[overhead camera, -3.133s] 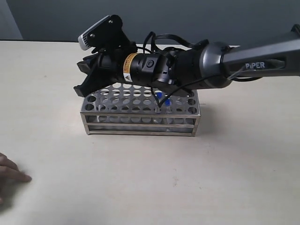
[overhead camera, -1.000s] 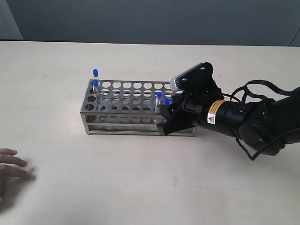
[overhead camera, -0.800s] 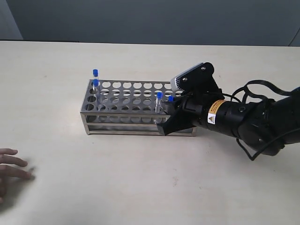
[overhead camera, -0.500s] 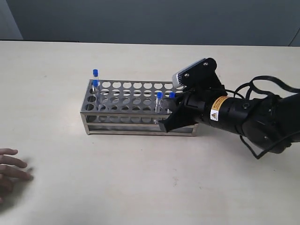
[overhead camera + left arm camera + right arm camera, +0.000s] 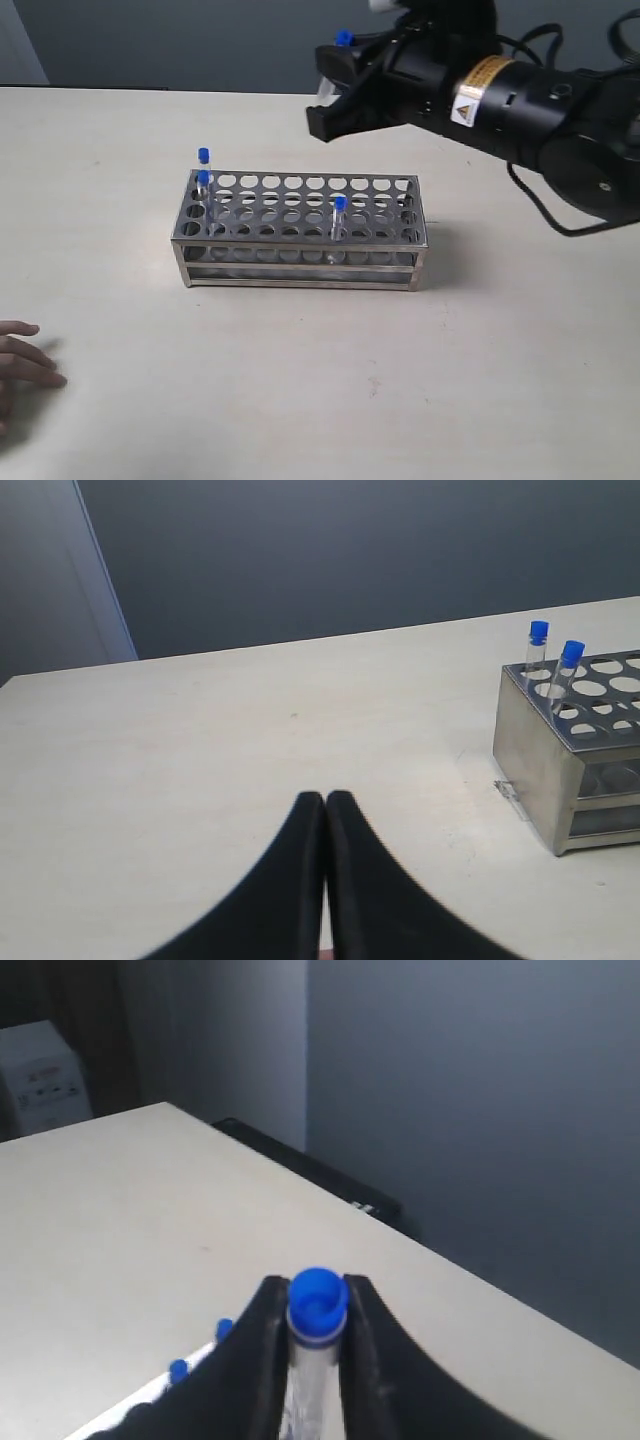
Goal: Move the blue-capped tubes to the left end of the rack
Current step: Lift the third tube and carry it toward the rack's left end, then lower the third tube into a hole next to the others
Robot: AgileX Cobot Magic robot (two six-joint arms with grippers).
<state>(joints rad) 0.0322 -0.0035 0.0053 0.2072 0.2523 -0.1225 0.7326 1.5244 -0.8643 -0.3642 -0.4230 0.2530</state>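
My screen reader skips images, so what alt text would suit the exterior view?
The right gripper, raised over the steel rack, holds a blue-capped tube. Two more tubes stand at the rack's left end and another near its middle; a person's hand shows at lower left.

**Black shells, one yellow label**

Your right arm (image 5: 560, 110) is glossy black, built of rounded, cylindrical segments. One segment carries a yellow-orange label (image 5: 484, 75) with a small warning triangle (image 5: 463, 115) beside it. Thin black cables (image 5: 550, 28) loop over the housing. Your right gripper (image 5: 317, 1295) has matte black fingers (image 5: 262, 1355) with rounded edges. Your left gripper (image 5: 325, 797) has matching black fingers (image 5: 285, 880), broad-based and tapering in a curve.
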